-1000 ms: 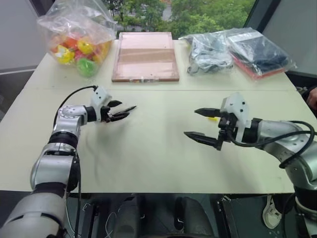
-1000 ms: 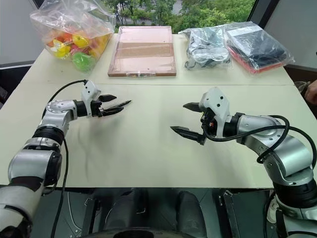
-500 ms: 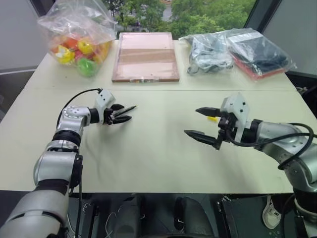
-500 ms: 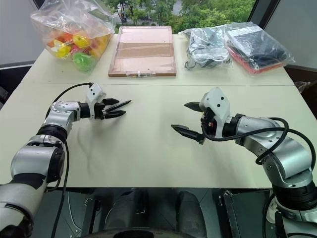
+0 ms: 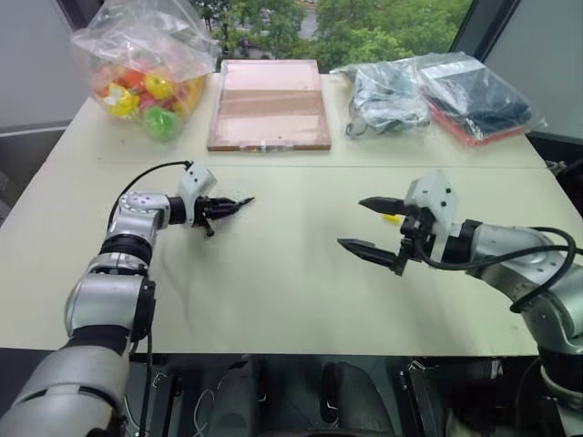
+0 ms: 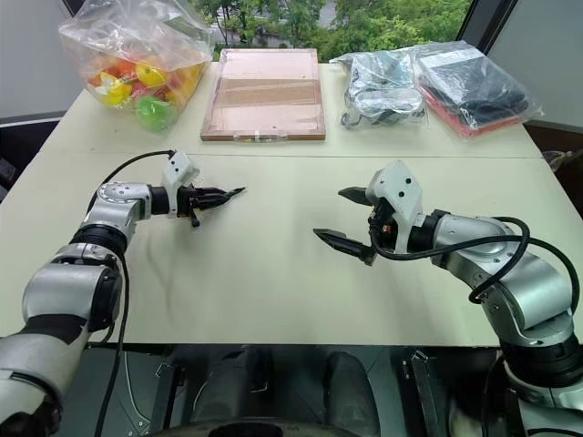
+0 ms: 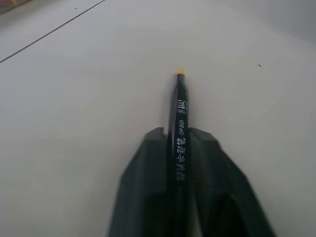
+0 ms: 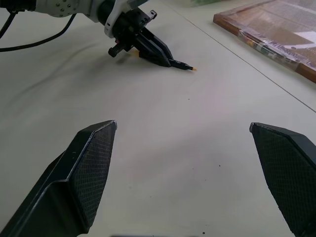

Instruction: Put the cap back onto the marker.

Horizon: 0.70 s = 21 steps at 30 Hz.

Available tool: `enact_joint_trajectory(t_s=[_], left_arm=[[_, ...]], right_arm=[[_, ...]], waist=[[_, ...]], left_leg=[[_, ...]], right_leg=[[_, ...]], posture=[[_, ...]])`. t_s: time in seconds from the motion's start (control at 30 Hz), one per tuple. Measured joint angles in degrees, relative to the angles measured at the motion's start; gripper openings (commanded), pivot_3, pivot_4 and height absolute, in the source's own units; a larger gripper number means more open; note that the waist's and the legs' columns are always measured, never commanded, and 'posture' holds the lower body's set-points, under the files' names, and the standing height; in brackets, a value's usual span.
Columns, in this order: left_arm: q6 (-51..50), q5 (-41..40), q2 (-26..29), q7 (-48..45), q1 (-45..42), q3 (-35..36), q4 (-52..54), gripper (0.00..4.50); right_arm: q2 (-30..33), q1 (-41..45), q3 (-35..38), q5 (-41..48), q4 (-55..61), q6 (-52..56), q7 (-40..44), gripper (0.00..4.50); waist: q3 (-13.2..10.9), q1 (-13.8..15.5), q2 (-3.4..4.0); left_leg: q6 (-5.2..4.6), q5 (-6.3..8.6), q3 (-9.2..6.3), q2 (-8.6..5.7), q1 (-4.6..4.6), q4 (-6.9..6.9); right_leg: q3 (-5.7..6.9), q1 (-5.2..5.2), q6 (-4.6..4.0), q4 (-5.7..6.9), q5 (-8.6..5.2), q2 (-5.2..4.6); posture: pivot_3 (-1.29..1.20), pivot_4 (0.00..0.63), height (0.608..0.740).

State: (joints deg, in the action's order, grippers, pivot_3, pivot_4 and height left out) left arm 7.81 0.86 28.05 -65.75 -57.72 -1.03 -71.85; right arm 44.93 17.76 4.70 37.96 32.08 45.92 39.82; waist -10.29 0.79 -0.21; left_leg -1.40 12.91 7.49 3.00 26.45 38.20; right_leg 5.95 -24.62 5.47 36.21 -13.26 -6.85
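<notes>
In the left eye view you have the left end effector (image 5: 221, 206) clenched on the marker (image 5: 239, 202) at about nine o'clock of the bench (image 5: 273, 273), the tip poking out toward three o'clock and hanging just above the surface. Your right end effector (image 5: 375, 226) sits at about three o'clock, released, its two fingers spread wide with nothing between them, and the cap (image 5: 392, 218) shows as a small yellow spot just behind the upper finger. The right eye view gives you the same layout, with the bag of toys (image 6: 137, 64), the wooden tray (image 6: 264, 82) and the bagged items (image 6: 428, 82) lined up along the twelve o'clock edge, well clear of your work. In the left wrist view the black barrel runs straight out between the closed fingers, yellow nib at the far end, so the grip looks aligned with the shaft. In the right wrist view you look across open bench at the marker tip pointing toward you. Judge the marker as light, stiff and smooth enough to twist if held too near one end. The cap is tiny, hard and apt to skid or pop away, so take it across its sides, open mouth outward.
</notes>
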Motion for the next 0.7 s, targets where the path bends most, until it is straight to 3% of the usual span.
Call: enact_joint_trajectory(t_s=[0.27,0.47,0.7], left_arm=[[1.77,0.58,0.20,-0.16,-0.02,0.21,0.04,0.03],[1.72,-2.24,1.72,-7.48,-1.52,2.03,3.87,0.03],[-9.23,-10.63,3.89,-18.88,-0.96,1.92,32.94,0.03]], right_arm=[[-1.14,-1.35,0.31,-2.07,-1.59,-3.28,-0.38,4.50],[-1.03,-1.67,3.72,-9.14,-14.15,-14.27,0.33,4.50],[-0.85,-1.40,4.41,-14.90,-31.53,-25.15,5.90,4.50]], waist=[[0.01,-0.03,-0.01],[-0.02,-0.04,-0.05],[0.02,-0.44,0.03]], left_leg=[[0.00,0.00,0.00,0.00,0.00,0.00],[0.01,-0.01,0.01,-0.02,0.03,0.02],[0.25,-0.16,0.05,-0.02,-0.07,0.00]], right_leg=[[0.01,0.00,0.01,0.00,0.00,0.00],[0.03,-0.01,0.03,0.01,0.02,0.00],[0.00,0.05,0.08,0.03,0.02,0.00]], posture=[[0.00,0.150,0.740],[0.00,0.150,0.740],[0.00,0.150,0.740]])
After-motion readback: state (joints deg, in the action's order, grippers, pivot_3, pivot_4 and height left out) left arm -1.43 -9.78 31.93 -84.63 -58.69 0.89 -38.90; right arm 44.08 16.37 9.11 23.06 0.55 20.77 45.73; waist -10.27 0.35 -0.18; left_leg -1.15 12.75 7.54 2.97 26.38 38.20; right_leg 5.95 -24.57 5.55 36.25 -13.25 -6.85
